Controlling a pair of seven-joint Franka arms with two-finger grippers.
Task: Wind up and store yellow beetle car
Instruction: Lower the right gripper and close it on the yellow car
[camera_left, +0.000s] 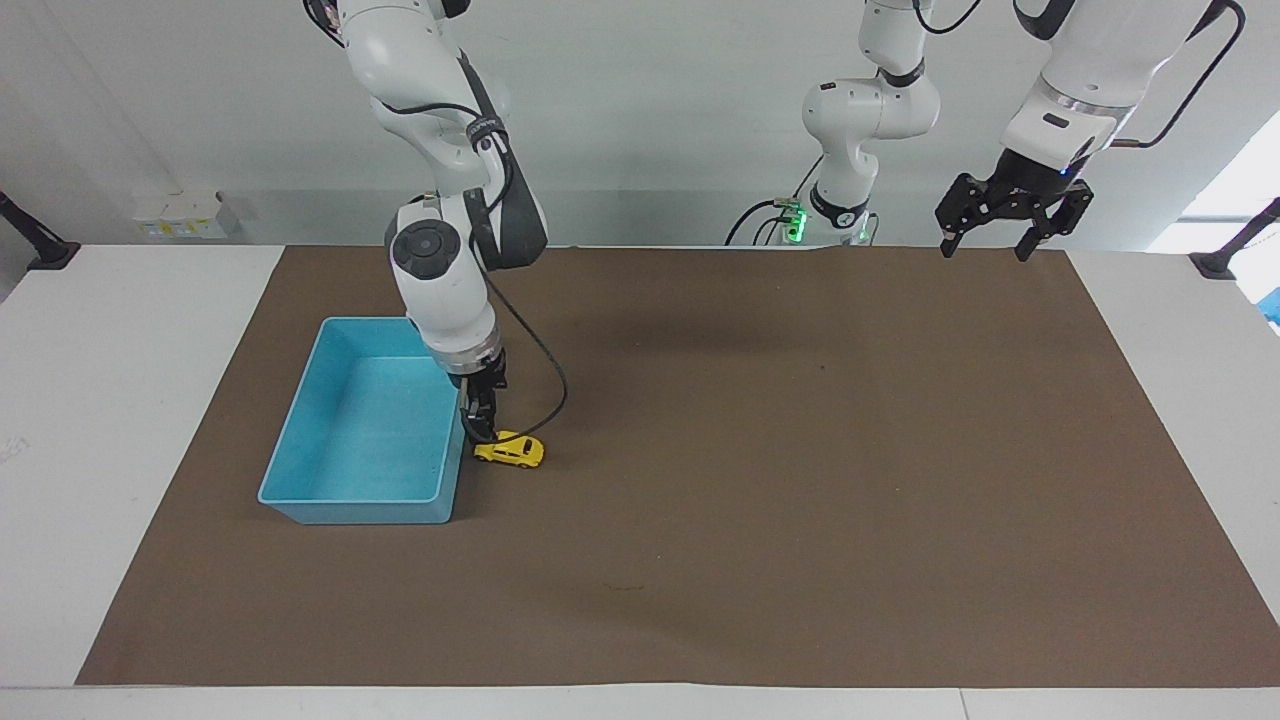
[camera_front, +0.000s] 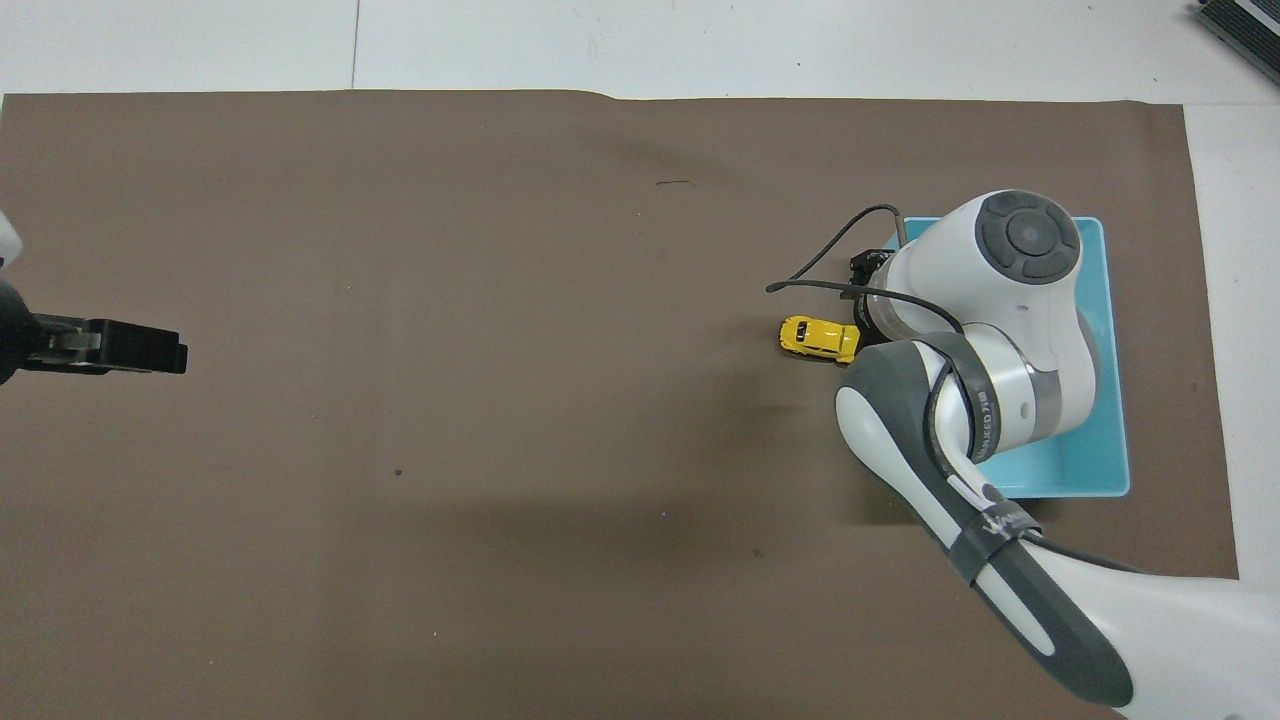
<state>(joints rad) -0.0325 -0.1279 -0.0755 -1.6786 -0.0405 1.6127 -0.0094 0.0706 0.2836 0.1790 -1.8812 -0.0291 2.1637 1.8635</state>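
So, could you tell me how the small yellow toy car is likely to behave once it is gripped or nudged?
The small yellow toy car stands on its wheels on the flat brown mat, so a nudge along its length would probably roll it. Its rounded, glossy body may slip in a pinch. Being far smaller than the blue plastic bin beside it, it is likely light.

Both arms are glossy white with dark grey joint bands and round grey end caps. Black cables loop along them to black jaws. Green lights glow at the bases.
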